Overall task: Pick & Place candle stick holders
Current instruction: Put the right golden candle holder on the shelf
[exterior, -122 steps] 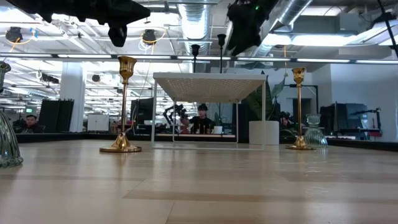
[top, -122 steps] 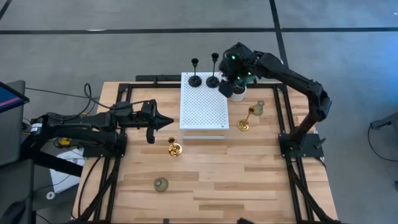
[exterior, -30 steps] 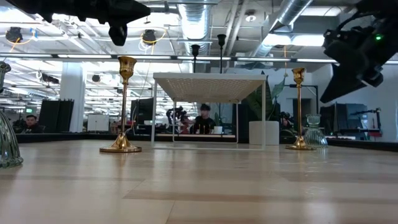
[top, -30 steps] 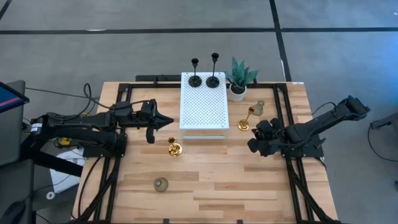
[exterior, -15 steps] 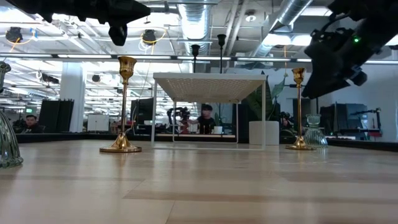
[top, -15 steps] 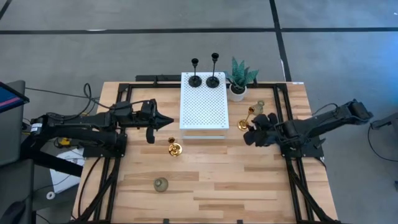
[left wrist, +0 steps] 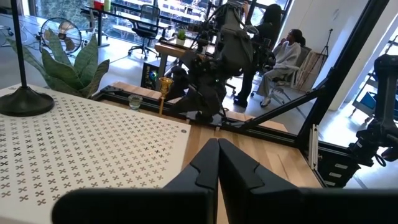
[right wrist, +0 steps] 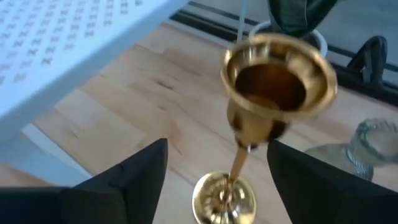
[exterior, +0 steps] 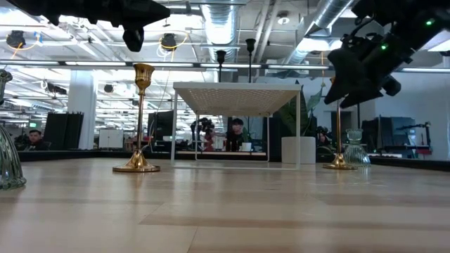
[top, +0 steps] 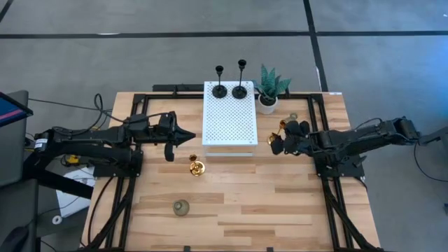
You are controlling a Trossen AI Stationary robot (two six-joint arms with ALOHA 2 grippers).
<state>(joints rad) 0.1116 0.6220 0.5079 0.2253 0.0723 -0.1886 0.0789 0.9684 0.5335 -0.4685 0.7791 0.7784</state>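
Two slim black holders (top: 220, 89) (top: 240, 88) stand on their round bases at the far end of a white perforated platform (top: 227, 122). One gold holder (top: 197, 167) stands on the table left of the platform. The other gold holder (right wrist: 249, 112) stands right of it. My right gripper (right wrist: 217, 180) is open, its fingers on either side of that holder's stem and apart from it. One pale-green glass holder (top: 181, 207) stands near the front edge and another (right wrist: 373, 146) beyond the right gold one. My left gripper (top: 189, 138) is shut and empty, above the table left of the platform.
A small green plant in a white pot (top: 269, 89) stands right of the platform's far end. Black frame rails (top: 318, 133) run along the table's sides. People sit in the room beyond the table (left wrist: 283, 59).
My right gripper has come down from near the plant to the right-hand gold holder, and now has its open fingers around the stem. No holder has moved.
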